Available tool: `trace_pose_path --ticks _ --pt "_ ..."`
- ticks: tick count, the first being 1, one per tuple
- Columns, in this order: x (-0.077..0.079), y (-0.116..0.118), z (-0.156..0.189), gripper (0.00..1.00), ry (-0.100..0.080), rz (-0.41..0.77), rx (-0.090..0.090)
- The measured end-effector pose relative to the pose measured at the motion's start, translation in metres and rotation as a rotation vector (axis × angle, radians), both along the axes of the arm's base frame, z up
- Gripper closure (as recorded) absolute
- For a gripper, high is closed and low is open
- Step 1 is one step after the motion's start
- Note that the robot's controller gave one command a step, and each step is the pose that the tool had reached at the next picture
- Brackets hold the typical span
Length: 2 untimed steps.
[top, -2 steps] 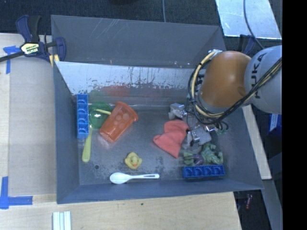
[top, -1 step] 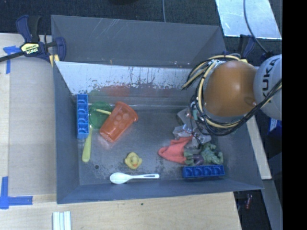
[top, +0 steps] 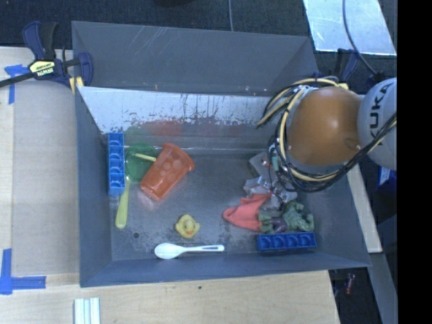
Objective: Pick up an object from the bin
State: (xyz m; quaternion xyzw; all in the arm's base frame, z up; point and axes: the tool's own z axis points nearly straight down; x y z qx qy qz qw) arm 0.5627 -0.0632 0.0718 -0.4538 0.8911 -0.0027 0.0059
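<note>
Grey sheet-metal bin [top: 94, 201], 1 of it, w/ sloped walls, flat floor, and scuffs and reddish streaks on the far wall. The arm [top: 378, 123] comes in from the right w/ a smooth, glossy orange dome cover [top: 324, 127], ringed by black and yellow cables.

The pincer [top: 268, 183] hangs under that dome, low in the bin's near-right part, at the far edge of a small heap. Can't tell if it's spread or pressed together, as the dome and cables hide it.

Nearest to it is 1 red floppy piece [top: 243, 212], soft-looking and crumpled. Touching that on the right is 1 dark green, lumpy toy figure [top: 295, 217]. Just nearer than both lies 1 blue studded plastic brick [top: 286, 241], long and flat, against the near wall.

Well apart, on the left:
- 1 orange ribbed plastic cup [top: 166, 171], on its side
- 1 blue studded strip [top: 116, 162] along the left wall
- 1 green rounded piece [top: 140, 166] btwn strip and cup
- 1 yellow stick-like handle [top: 122, 210]

Near middle: 1 white plastic spoon [top: 186, 250], smooth, bowl to the left. Just beyond it, 1 small yellow lump [top: 187, 226].
</note>
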Motion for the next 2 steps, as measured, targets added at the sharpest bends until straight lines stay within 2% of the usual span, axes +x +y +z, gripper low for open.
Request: trace_pose_path --ticks 1,2 --pt "0.006 -0.004 0.059 1.0 0.004 -0.032 0.002" --pt "0.021 0.003 0.134 1.0 0.005 0.015 0.003"
